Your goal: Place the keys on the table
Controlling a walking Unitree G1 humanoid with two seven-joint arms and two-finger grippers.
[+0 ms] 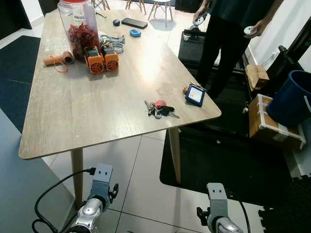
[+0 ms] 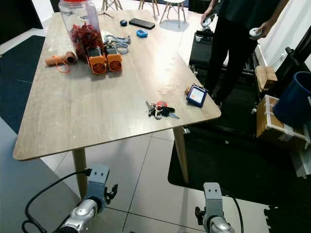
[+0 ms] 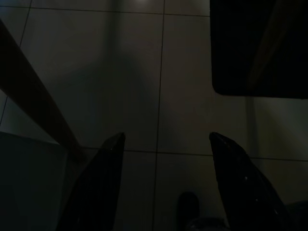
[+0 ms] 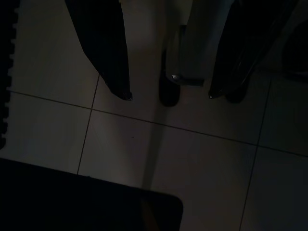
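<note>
In the left eye view, the keys [image 1: 158, 109] lie flat on the wooden desk [image 1: 97, 102], near its right front corner and beside a small blue-framed device [image 1: 195, 94] that sits closer to the edge. At the far end of the desk stand a clear jar [image 1: 80, 26] holding red contents, two orange units [image 1: 102, 59] side by side touching its base, and a black phone [image 1: 134, 23]. A person [image 1: 228, 29] in dark clothing stands past the right edge of the desk, holding a white controller [image 1: 250, 31] in each hand. Both silver arms hang low below the front edge of the desk, over the tiled floor [image 1: 141, 170]. The right eye view repeats this scene, with a blue bin [image 2: 297, 99] at the far right. In the left wrist view, which is dark, the left tool [image 3: 163, 144] points at the floor with its two black fingers spread wide and holding nothing. In the right wrist view, also dark, the right tool [image 4: 169, 96] likewise has its fingers wide apart and empty above the tiles, near the edge of a black mat [image 4: 72, 202].
</note>
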